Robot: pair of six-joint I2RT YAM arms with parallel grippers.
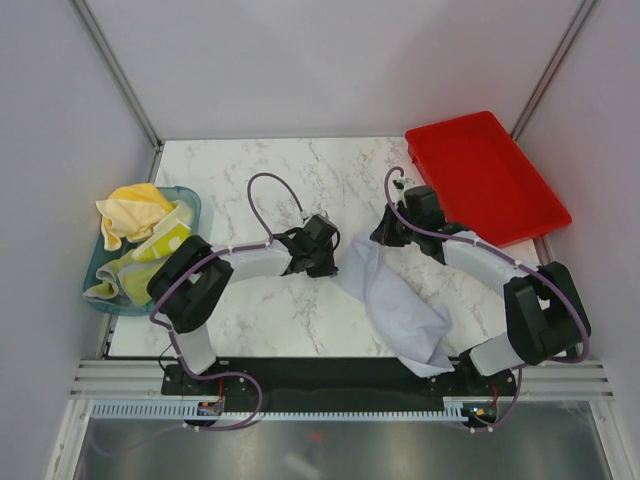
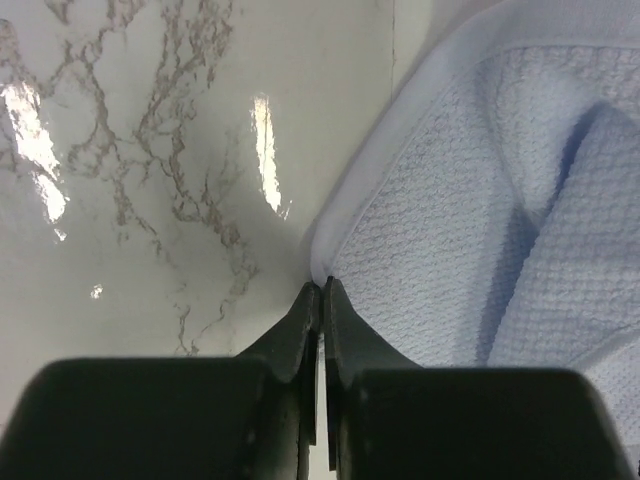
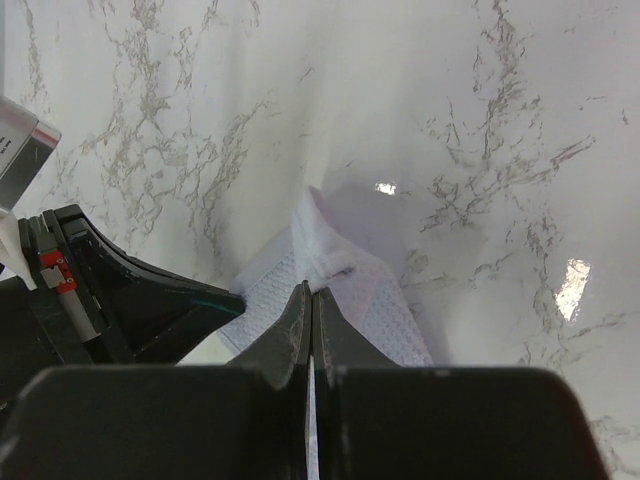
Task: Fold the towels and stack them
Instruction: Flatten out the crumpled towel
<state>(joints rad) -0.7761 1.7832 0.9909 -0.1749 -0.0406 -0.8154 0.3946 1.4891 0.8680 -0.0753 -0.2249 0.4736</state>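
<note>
Near the centre of the overhead frame, the left gripper [image 2: 320,287] and right gripper [image 3: 310,292] each pinched shut on a top corner of the rumpled pale grey-blue cloth towel [image 1: 398,305], seemingly to spread it flat before folding.

Reached inward with both arms, elbows bent and raised, forearms converging. Pointed the left gripper [image 2: 322,285] down at the surface, fingers [image 2: 290,335] pressed almost together. Pinched the hem of the pale blue towel [image 2: 480,200] right at the tips, with the cloth spreading ahead and to the right of them. Pointed the right gripper [image 3: 310,290] down likewise, jaws fully closed. Nipped a bunched corner of the same towel at its tips. Set the two grippers near each other, with the left one's dark body low to the left of the right fingertips.
</note>
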